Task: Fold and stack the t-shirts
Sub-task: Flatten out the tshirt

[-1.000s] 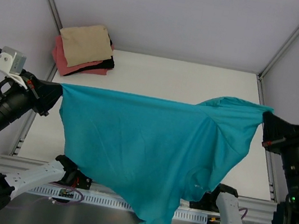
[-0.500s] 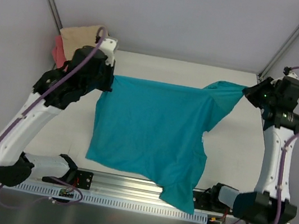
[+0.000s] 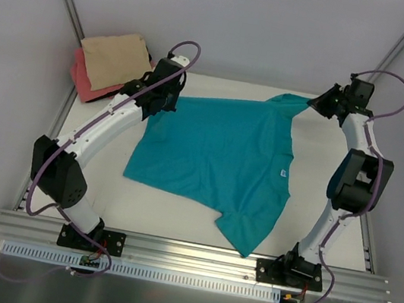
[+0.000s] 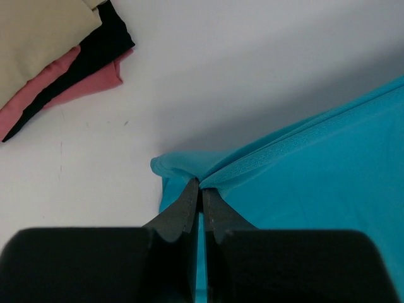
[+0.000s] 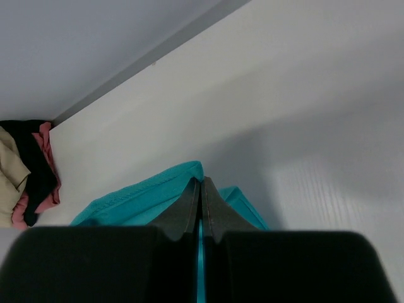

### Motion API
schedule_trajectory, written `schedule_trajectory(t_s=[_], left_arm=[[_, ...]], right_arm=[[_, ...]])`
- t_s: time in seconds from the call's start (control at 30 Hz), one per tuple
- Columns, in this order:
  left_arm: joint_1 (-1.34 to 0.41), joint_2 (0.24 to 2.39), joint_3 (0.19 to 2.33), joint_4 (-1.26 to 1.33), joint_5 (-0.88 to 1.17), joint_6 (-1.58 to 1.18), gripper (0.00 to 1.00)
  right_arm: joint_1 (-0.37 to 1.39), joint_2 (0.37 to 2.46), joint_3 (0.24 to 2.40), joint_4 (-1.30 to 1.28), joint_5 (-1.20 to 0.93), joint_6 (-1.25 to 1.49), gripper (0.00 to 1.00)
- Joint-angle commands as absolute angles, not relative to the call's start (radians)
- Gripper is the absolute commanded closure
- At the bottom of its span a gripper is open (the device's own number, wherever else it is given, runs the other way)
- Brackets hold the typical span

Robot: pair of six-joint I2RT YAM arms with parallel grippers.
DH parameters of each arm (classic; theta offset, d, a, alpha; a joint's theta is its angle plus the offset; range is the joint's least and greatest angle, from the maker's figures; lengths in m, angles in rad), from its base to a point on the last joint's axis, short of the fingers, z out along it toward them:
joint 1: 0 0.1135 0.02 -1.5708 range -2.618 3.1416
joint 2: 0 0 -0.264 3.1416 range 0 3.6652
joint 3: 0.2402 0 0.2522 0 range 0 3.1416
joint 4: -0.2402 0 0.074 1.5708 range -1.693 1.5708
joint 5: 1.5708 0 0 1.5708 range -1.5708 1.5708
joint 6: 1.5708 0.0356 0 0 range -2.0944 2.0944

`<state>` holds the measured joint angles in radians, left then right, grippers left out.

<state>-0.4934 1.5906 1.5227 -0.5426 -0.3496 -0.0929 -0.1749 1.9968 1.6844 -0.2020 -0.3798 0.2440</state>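
Note:
The teal t-shirt (image 3: 212, 157) is held stretched over the white table, its white neck label (image 3: 282, 173) at the right and one sleeve pointing to the near edge. My left gripper (image 3: 165, 100) is shut on its far left corner (image 4: 189, 165). My right gripper (image 3: 318, 105) is shut on its far right corner (image 5: 158, 189). Both arms reach far over the table. The tan-beige t-shirt (image 3: 113, 59) lies folded on top of the coral-pink t-shirt (image 3: 89, 86) in the far left corner; both also show in the left wrist view, tan-beige (image 4: 38, 38) and coral-pink (image 4: 82, 85).
A black garment (image 4: 101, 47) lies between the layers of the folded stack. Grey walls close the table at the back and sides. A metal rail (image 3: 186, 253) runs along the near edge.
Both arms have moved down and farther toward the far side, carrying the teal t-shirt from hanging stretched high in the air down toward the table.

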Motion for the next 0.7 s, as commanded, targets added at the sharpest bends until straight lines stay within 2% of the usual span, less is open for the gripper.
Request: schedule_trajectory(t_s=[0.0, 0.13, 0.17, 0.2, 0.23, 0.27, 0.3, 0.33, 0.47, 0.67], left_arm=[[-0.443, 1.62, 1.532, -0.44, -0.443, -0.017, 1.0], [-0.425, 1.715, 1.548, -0.359, -0.527, 0.021, 1.0], [-0.425, 1.733, 1.56, -0.351, -0.567, 0.017, 0.93], [-0.425, 1.744, 1.574, -0.344, -0.615, 0.012, 0.78], [-0.425, 1.75, 1.58, -0.309, -0.718, 0.005, 0.23], [-0.426, 1.738, 1.568, -0.273, -0.776, 0.005, 0.02], [-0.426, 1.724, 1.548, -0.232, -0.816, -0.011, 0.01], [-0.425, 1.683, 1.499, -0.144, -0.843, -0.012, 0.01], [-0.428, 1.591, 1.408, -0.054, -0.856, 0.035, 0.01], [-0.43, 1.457, 1.292, -0.216, -0.665, -0.047, 0.01]], right_arm=[[-0.192, 2.083, 1.833, -0.083, -0.376, 0.255, 1.0], [-0.189, 2.2, 1.983, -0.057, -0.403, 0.268, 1.0], [-0.189, 2.218, 1.991, -0.025, -0.408, 0.268, 0.97], [-0.187, 2.218, 1.993, -0.011, -0.405, 0.27, 0.77], [-0.181, 2.212, 1.988, 0.0, -0.402, 0.258, 0.22], [-0.178, 2.2, 1.97, 0.021, -0.376, 0.244, 0.07], [-0.176, 2.175, 1.968, 0.011, -0.371, 0.229, 0.01], [-0.175, 2.162, 1.965, 0.005, -0.374, 0.206, 0.01], [-0.173, 2.025, 1.817, -0.034, -0.382, 0.16, 0.01], [-0.161, 1.738, 1.58, -0.067, -0.374, 0.144, 0.01]])
